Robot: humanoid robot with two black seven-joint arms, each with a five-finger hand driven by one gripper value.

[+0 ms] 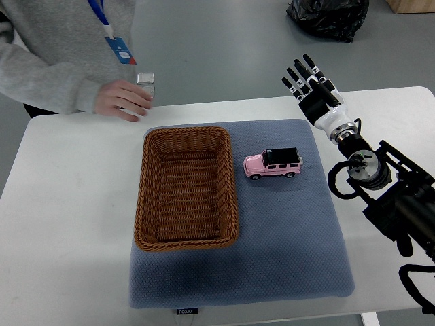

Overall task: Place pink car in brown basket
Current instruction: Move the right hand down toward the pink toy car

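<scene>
Not yet started: pink car on mat beside empty brown basket, right robot hand open, well clear.

White table, grey floor beyond, black bag, wooden corner

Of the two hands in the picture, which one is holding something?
Neither: the person's hand at top left holds nothing; the robot's right hand is open and empty.
</scene>
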